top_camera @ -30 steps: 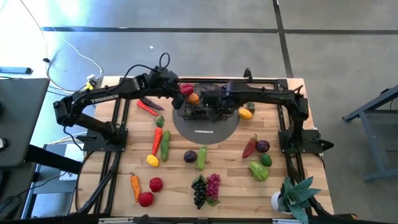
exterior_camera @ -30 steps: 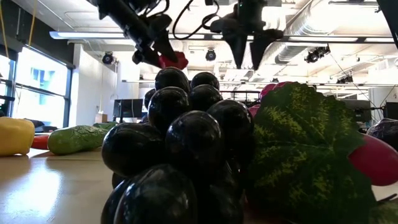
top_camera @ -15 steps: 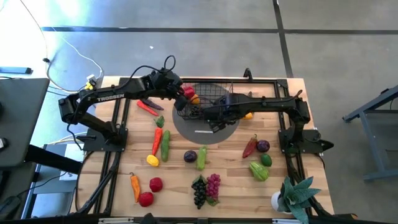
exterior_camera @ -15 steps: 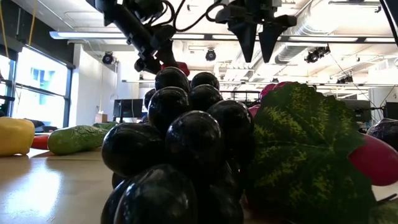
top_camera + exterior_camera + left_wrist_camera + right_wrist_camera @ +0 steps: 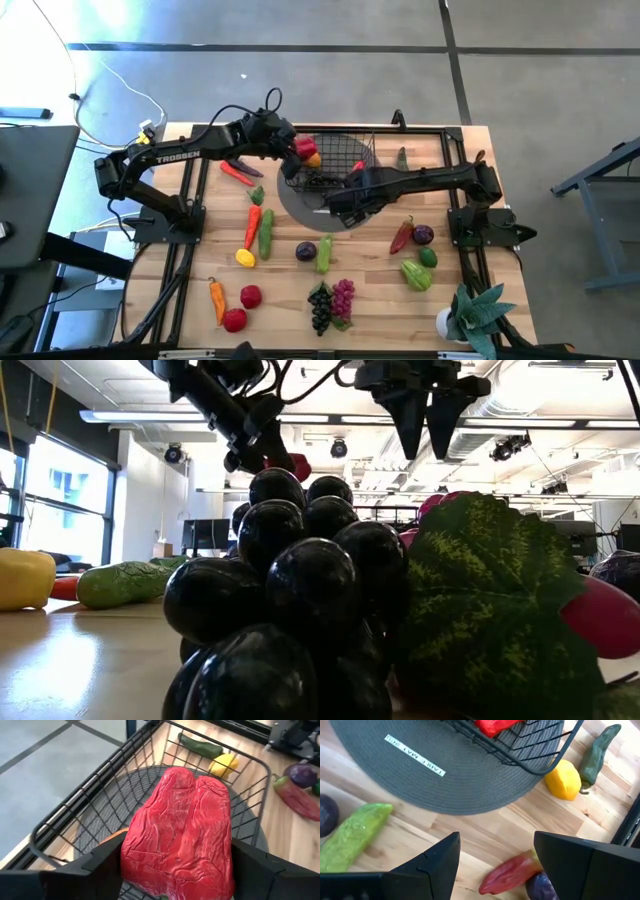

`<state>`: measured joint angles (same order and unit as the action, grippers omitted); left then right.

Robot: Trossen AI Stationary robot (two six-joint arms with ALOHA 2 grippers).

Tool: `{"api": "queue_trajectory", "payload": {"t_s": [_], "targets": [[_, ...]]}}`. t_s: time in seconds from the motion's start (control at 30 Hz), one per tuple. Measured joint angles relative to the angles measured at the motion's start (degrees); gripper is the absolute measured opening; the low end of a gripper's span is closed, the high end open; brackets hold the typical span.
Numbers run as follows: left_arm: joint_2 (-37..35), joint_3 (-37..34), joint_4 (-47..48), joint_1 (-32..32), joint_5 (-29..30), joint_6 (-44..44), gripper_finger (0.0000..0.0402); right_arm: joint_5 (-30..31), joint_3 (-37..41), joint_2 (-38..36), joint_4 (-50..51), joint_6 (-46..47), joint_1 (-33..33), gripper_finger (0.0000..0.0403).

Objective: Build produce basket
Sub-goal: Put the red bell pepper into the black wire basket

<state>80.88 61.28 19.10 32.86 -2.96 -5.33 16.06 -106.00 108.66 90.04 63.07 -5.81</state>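
Note:
The black wire basket [image 5: 345, 150] stands on a round grey mat [image 5: 300, 205] at the table's far middle. An orange piece of produce [image 5: 313, 158] and a red one [image 5: 492, 725] lie in the basket. My left gripper [image 5: 298, 150] hangs over the basket's left part [image 5: 90, 790], shut on a red pepper [image 5: 177, 830]. My right gripper [image 5: 332, 207] hovers open over the mat's near edge [image 5: 420, 780], nothing between its fingers [image 5: 437, 862]. In the low view both grippers hang high, the left gripper [image 5: 255, 445] with the pepper [image 5: 292, 464] and the right gripper [image 5: 428, 435]. My left gripper pinches the red pepper by its two sides [image 5: 132, 855] between its two fingers [image 5: 102, 865]. The fingers slant down from the table's left side. The pepper is lifted clear above the basket's mesh floor.
Loose produce lies around the mat: a lemon [image 5: 562, 780], a green chili [image 5: 402, 157], a red chili [image 5: 402, 235], a cucumber [image 5: 266, 232], dark grapes [image 5: 320, 305] and more toward the near edge. A potted plant [image 5: 475, 310] stands at the near right corner.
My right gripper has moved from above the basket toward the table's near edge, out over the mat's near rim, still open. My left gripper has stayed over the basket's left part with the red pepper.

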Motion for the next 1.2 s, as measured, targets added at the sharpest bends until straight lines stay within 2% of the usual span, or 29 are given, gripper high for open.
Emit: {"api": "queue_trajectory", "payload": {"t_s": [0.2, 0.4, 0.77, 1.0, 1.2], "targets": [[0.0, 0.0, -1.1, 0.0, -0.2, -0.3, 0.0274, 0.0, 0.0, -0.2, 0.0, -1.5, -1.1, 0.0238], [0.0, 0.0, -3.2, 0.0, 2.6, -8.8, 0.0274, 0.5, 0.0, -2.7, 0.0, -2.0, -1.4, 0.0238], [0.0, 0.0, -4.5, -0.3, 2.0, -11.4, 0.0274, 2.1, 0.0, -9.8, 0.0, -6.0, -1.5, 0.0238], [0.0, 0.0, -6.3, -0.3, 2.2, -13.7, 0.0274, 3.4, 0.0, -11.8, 0.0, -9.1, -2.9, 0.0238], [0.0, 0.0, -6.8, 0.9, -1.4, -15.8, 0.0274, 3.4, 0.0, -12.6, 0.0, -10.4, -4.4, 0.0238]]}}
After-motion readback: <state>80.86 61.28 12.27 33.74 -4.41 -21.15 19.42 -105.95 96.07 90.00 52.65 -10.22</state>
